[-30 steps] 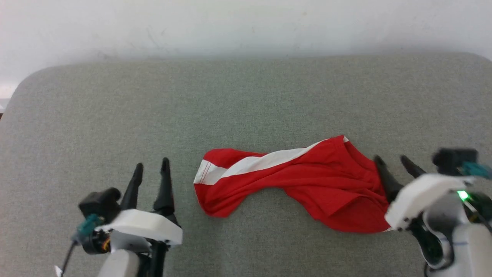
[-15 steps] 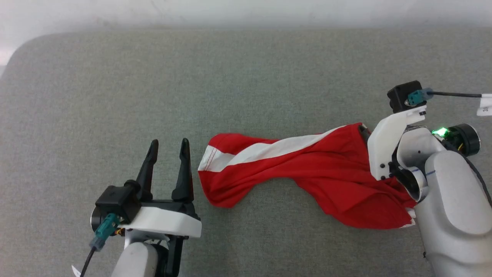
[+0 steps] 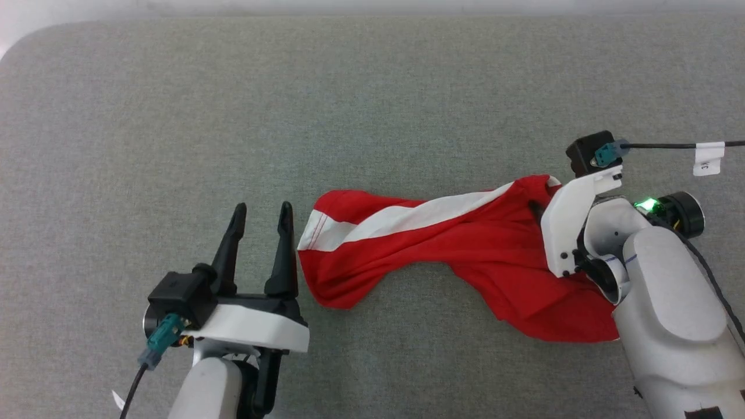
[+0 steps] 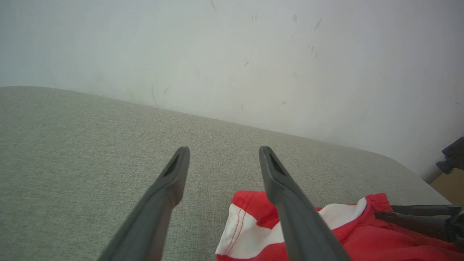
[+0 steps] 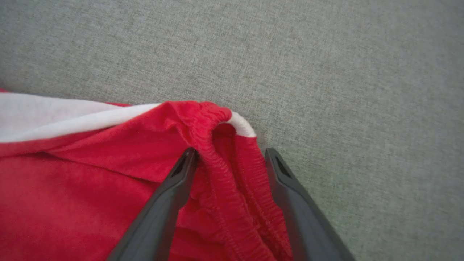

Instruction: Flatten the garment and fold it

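Observation:
The red garment [image 3: 465,256] lies crumpled across the grey padded surface, its white stripe [image 3: 407,218] running from the hem at left to the waistband at right. Just left of the hem, my left gripper [image 3: 263,207] is open, its right finger well above the fabric's level. The left wrist view has that gripper [image 4: 223,150] empty above the surface, the hem [image 4: 246,203] beside its right finger. My right gripper [image 5: 230,152] is open, its fingers straddling the elastic waistband [image 5: 217,152] of the garment [image 5: 90,174]. In the head view its fingers are mostly hidden under the white wrist mount [image 3: 567,227].
The grey fabric surface [image 3: 372,105] stretches wide on every side of the garment. A pale wall [image 4: 232,54] rises behind its far edge. A black cable with a white tag [image 3: 707,157] runs off the right wrist camera.
The head camera has tilted down. My right arm came down over the waistband end, fingers now around the elastic. My left gripper came closer to the hem.

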You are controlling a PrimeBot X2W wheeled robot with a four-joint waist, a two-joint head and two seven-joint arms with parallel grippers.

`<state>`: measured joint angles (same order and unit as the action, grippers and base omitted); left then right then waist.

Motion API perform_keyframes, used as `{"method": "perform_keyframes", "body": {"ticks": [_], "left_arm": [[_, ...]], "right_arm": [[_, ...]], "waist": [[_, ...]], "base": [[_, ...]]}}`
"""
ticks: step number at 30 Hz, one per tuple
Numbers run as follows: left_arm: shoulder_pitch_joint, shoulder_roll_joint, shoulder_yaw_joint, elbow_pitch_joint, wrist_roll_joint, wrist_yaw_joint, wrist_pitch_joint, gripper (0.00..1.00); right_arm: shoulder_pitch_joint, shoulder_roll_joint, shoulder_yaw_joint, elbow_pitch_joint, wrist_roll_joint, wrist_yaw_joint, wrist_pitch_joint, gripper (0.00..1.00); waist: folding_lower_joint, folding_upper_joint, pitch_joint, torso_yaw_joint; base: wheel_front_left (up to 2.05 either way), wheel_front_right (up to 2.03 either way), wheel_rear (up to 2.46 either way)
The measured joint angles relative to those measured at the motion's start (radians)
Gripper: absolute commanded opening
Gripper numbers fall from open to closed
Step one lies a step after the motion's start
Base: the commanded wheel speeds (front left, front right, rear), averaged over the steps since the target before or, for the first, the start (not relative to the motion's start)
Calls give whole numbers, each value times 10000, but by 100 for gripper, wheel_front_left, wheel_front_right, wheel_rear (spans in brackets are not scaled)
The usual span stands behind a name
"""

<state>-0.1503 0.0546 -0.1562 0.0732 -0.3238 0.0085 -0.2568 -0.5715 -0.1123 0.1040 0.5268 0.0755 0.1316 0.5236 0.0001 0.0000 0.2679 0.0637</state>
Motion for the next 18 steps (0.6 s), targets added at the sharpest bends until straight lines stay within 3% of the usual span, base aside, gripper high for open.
{"method": "perform_keyframes", "body": {"ticks": [1,2,11,18], "left_arm": [[-32,-6,-23,6,-25,2,0,100],[-47,-13,-44,15,-42,2,0,100],[-89,-25,-38,196,-199,10,0,100],[-46,-23,-167,1141,-570,52,198,100]], "right_arm": [[-53,-19,33,81,63,0,-17,27],[-96,-48,88,144,130,0,-69,0],[-243,-245,349,249,844,0,-991,0],[210,-353,284,-633,1315,0,-1574,0]], "waist": [[-1,0,23,-7],[0,0,45,-14],[0,0,-62,-76],[-2,0,-508,-131]], "base": [[0,0,0],[0,0,0],[0,0,0],[0,0,0]]}}
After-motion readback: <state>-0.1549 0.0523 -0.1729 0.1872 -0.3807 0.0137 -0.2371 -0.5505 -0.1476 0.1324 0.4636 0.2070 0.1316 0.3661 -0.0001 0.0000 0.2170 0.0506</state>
